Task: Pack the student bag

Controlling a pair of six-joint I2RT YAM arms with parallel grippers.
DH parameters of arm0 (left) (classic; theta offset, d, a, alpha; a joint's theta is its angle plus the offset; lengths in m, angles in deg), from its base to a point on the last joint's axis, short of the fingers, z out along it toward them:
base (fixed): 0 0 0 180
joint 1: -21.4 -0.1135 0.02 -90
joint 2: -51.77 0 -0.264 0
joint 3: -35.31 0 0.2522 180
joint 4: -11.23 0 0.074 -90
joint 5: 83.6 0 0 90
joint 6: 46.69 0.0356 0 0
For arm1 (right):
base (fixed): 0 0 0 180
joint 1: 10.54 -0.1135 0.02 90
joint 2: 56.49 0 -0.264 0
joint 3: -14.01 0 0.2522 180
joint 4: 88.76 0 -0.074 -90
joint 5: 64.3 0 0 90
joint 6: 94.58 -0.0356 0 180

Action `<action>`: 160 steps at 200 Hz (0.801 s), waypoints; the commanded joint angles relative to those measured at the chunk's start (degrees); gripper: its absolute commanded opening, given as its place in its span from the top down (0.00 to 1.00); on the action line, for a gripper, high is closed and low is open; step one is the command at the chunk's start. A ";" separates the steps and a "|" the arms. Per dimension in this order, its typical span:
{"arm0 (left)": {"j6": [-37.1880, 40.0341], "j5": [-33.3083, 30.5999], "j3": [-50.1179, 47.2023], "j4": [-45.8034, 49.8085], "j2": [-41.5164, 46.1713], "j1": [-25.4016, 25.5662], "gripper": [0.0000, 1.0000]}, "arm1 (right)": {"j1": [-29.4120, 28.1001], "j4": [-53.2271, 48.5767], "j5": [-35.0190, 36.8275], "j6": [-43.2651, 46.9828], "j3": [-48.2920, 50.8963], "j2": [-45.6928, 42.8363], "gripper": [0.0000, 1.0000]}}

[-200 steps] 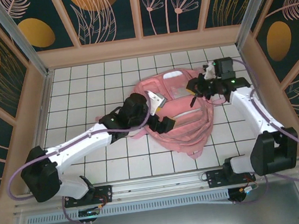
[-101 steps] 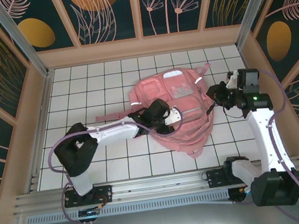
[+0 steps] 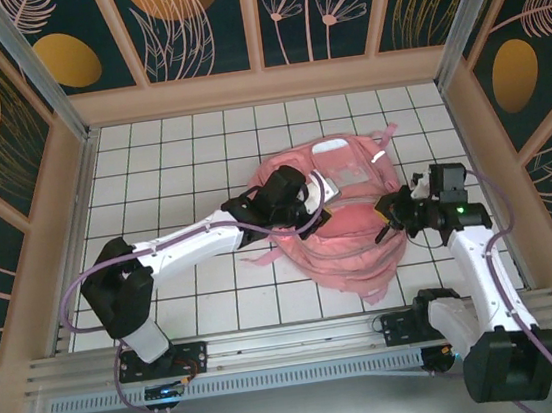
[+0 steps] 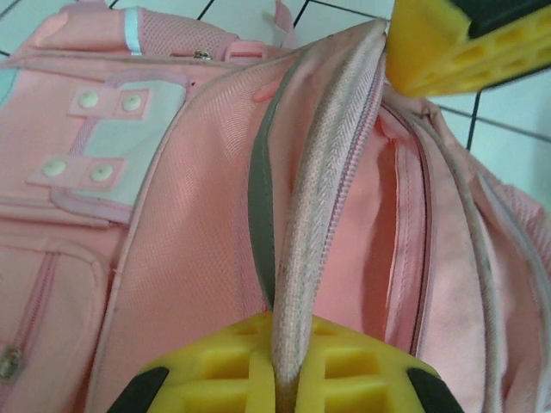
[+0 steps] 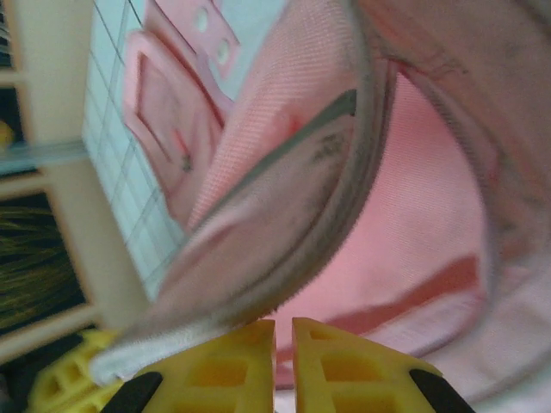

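Only the left tool (image 4: 288,383) pinches the student bag (image 3: 351,243), wrist views revealing its pink lining.

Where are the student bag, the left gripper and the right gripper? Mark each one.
student bag (image 3: 352,235), top external view, on its pink body.
left gripper (image 4: 282,370), left wrist view, between the yellow fingertips pinching the zip edge.
right gripper (image 5: 283,342), right wrist view, between its yellow fingertips.

No text, brand, number or sign is legible on the student bag (image 3: 352,248) or elsewhere.
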 commanded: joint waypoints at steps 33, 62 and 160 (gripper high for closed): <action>-20.42 2.62 7.78 -8.34 -2.39 0.27 1.00 | -13.91 16.29 24.52 -37.83 6.81 -2.67 1.00; -25.23 3.44 8.27 -9.77 -4.35 0.27 1.00 | -16.09 24.36 25.94 -45.05 8.91 0.40 0.81; -18.59 4.79 6.26 -11.07 -4.59 -2.10 0.78 | -18.12 0.56 33.71 -34.62 -0.11 -6.23 0.44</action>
